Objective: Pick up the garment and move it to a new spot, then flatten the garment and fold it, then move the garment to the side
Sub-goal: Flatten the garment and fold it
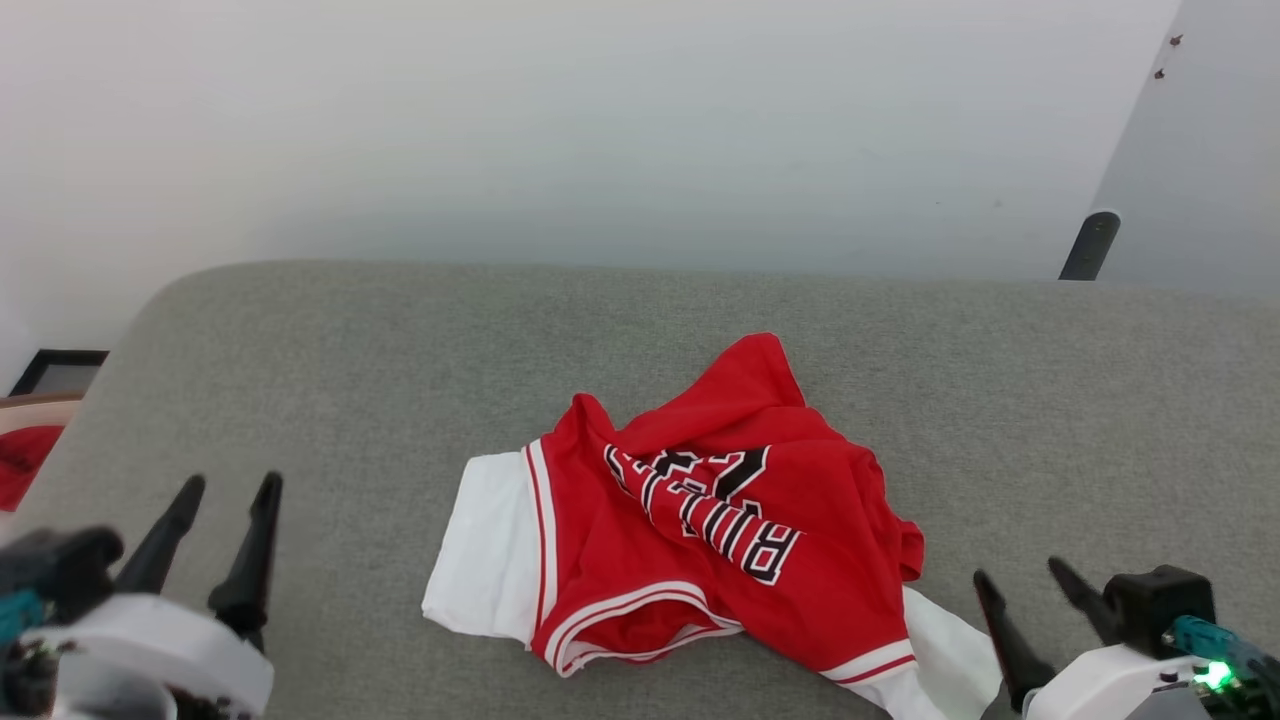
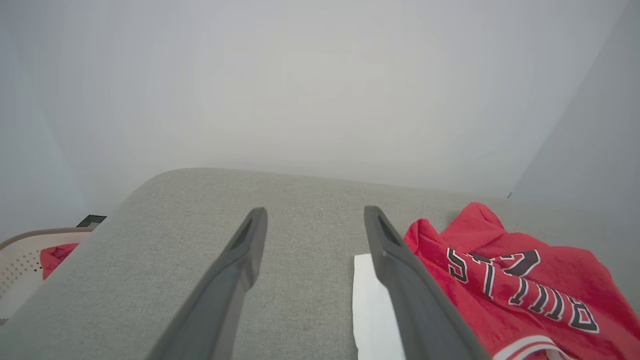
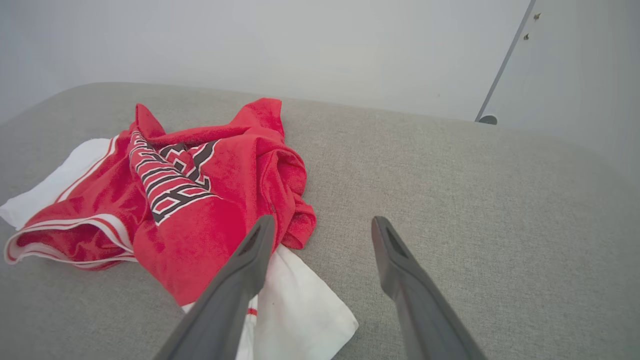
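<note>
The garment [image 1: 700,520], a red jersey with white sleeves, striped trim and a black "BULLS 23" print, lies crumpled near the front middle of the grey fabric surface [image 1: 400,350]. It also shows in the left wrist view, garment [image 2: 525,285], and in the right wrist view, garment [image 3: 200,200]. My left gripper [image 1: 232,488] stands open at the lower left, well clear of the jersey. At the lower right my right gripper [image 1: 1022,574] is open, just right of a white sleeve. Nothing sits between either pair of fingers.
A beige basket [image 2: 20,260] holding a small red cloth [image 2: 55,255] sits off the left edge of the surface. A dark pole [image 1: 1090,245] stands behind the far right edge. A pale wall rises behind.
</note>
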{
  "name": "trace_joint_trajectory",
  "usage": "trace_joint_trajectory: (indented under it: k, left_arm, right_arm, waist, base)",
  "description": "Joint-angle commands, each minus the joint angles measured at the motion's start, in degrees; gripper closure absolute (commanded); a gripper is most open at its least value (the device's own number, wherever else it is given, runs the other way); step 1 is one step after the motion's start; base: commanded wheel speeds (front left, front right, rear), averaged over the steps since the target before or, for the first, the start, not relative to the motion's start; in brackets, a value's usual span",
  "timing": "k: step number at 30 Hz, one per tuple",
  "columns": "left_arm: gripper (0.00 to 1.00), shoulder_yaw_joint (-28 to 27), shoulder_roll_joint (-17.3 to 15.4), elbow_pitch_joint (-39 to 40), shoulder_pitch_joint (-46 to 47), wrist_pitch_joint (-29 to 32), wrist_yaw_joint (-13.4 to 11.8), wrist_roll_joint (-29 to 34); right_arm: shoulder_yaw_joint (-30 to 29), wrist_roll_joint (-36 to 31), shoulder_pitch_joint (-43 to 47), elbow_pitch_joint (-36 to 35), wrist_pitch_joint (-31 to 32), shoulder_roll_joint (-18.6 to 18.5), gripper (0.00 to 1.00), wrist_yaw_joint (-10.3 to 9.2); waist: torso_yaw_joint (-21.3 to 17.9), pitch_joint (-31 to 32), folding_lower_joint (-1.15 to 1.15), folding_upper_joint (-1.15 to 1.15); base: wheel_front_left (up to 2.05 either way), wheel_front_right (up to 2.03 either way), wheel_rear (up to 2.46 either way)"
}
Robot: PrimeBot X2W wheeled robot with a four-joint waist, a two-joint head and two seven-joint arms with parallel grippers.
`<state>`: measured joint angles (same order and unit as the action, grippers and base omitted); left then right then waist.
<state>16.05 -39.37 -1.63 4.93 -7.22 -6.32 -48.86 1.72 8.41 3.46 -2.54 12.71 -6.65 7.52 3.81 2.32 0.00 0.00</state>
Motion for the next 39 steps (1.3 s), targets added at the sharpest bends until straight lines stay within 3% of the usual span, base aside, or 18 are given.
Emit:
trace_joint_trajectory:
  k: [1,10,15,27,28,29,30,39]
  left_arm:
    - [0.00,-0.7,0.0,0.4,-1.8,-1.4,-0.8,0.3]
    - [0.00,-3.7,0.5,1.5,-8.6,-6.5,-2.9,1.8]
    - [0.00,-5.3,1.4,2.3,-11.4,-7.6,-2.6,3.7]
    - [0.00,-8.7,6.7,2.4,-12.9,-7.9,-0.1,7.0]
    - [0.00,-8.9,7.0,2.2,-12.7,-7.9,0.1,7.5]
    - [0.00,-9.1,7.4,2.1,-12.7,-7.9,0.3,7.7]
    - [0.00,-9.3,7.8,2.0,-12.6,-7.9,0.5,7.8]
    - [0.00,-10.5,10.2,1.1,-12.5,-7.9,1.9,9.4]
  right_arm:
    - [1.0,1.5,0.9,-0.1,1.9,-0.8,0.00,-0.06]
    - [3.2,7.9,3.5,-1.7,14.3,-3.2,0.00,-0.06]
    - [3.1,9.5,4.5,-2.1,18.8,-3.4,0.00,-0.06]
    - [4.4,7.7,2.0,2.0,21.7,-4.0,0.00,-0.06]
    - [4.8,7.7,1.6,2.8,21.8,-4.0,0.24,-0.06]
    - [5.1,8.2,1.0,3.5,21.7,-3.7,0.58,-0.06]
    - [5.3,7.9,0.3,4.2,21.4,-3.9,1.00,-0.06]
    - [3.7,8.7,-2.6,6.4,21.3,-3.9,1.00,-0.06]
  waist:
    - [0.3,0.0,0.00,0.00]
    - [1.6,-0.4,0.00,0.00]
    - [2.9,-0.9,0.00,0.00]
    - [6.5,-3.4,0.00,0.00]
    - [6.8,-3.6,0.00,0.00]
    - [7.0,-3.8,0.00,0.00]
    - [7.1,-4.1,0.00,0.00]
    - [7.8,-5.0,0.00,0.00]
  base:
    - [0.00,0.00,0.00]
    - [0.00,0.00,0.00]
    - [0.00,0.00,0.00]
    - [0.00,0.00,0.00]
    - [0.00,0.00,0.00]
    - [0.00,0.00,0.00]
    - [0.00,0.00,0.00]
    - [0.00,0.00,0.00]
